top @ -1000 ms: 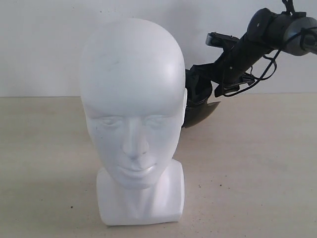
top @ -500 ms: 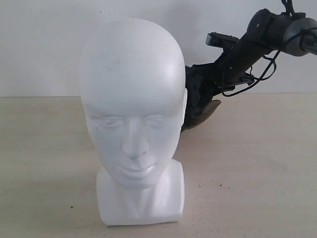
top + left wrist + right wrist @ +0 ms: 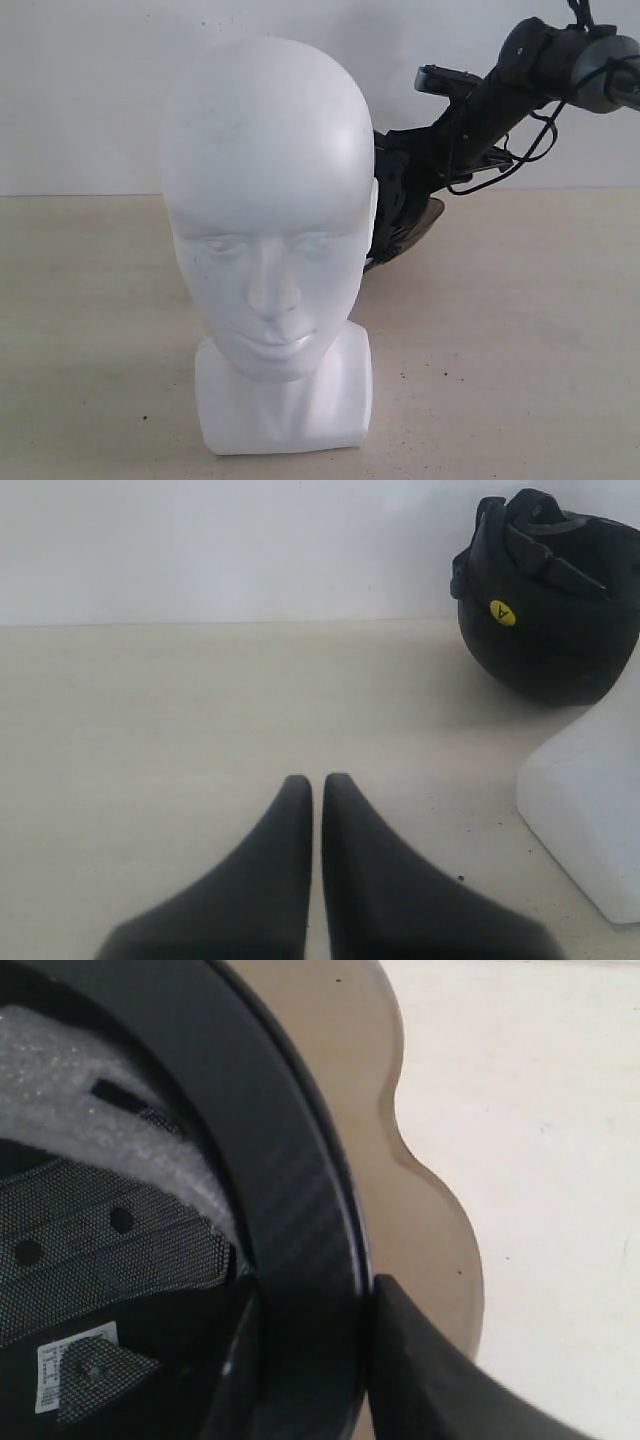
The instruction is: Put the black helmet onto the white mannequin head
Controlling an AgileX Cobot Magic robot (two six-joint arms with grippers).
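The white mannequin head [image 3: 265, 200] stands upright on the table at the front, facing the exterior camera; its base [image 3: 590, 820] shows in the left wrist view. The black helmet [image 3: 398, 215] sits behind the head to the right, mostly hidden by it, with its smoky visor [image 3: 420, 222] sticking out; the left wrist view shows its round shell [image 3: 560, 640]. My right gripper [image 3: 312, 1295] is shut on the helmet's rim [image 3: 300, 1210], one finger inside against the padding, one outside by the visor [image 3: 400, 1080]. My left gripper [image 3: 317, 780] is shut and holds nothing, over bare table.
The right arm [image 3: 500, 90] reaches down from the upper right with loose cables. A white wall [image 3: 100, 90] closes the back of the beige table [image 3: 520, 350].
My right gripper has closed on the helmet's rim. The helmet has shifted slightly behind the head. The mannequin head has not moved.
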